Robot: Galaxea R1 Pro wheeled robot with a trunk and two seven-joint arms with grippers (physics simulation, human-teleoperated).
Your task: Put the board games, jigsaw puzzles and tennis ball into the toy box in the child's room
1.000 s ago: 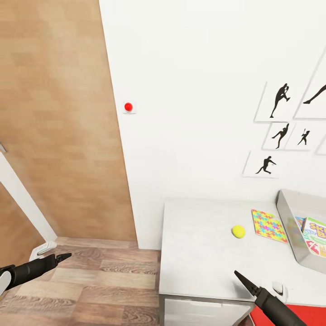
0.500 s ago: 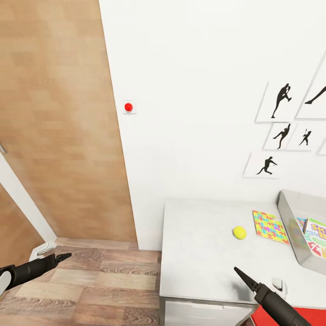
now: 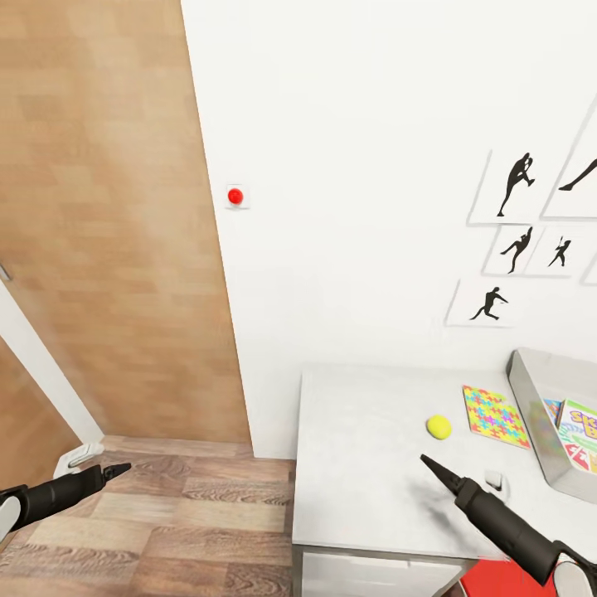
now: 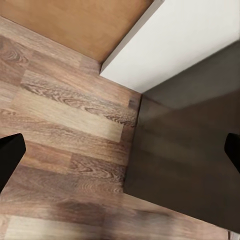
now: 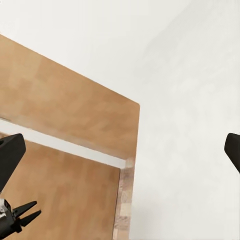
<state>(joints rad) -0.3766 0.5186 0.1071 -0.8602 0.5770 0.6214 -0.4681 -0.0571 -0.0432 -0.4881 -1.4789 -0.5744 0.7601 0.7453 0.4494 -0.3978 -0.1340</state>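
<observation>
While over the table (image 3: pixel 365 431), right fingers (image 3: pixel 431 466) spread, empty

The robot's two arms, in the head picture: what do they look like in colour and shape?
Both arms are matte black, round and slim, narrowing toward thin pointed tips. The left end effector ends in a fine black point. The right end effector looks the same, with a thicker ribbed collar behind it. A white segment shows further back on each arm. No cables or markings are visible.

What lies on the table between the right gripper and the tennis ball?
In the head view, only bare table lies between the right gripper and the tennis ball.
</observation>
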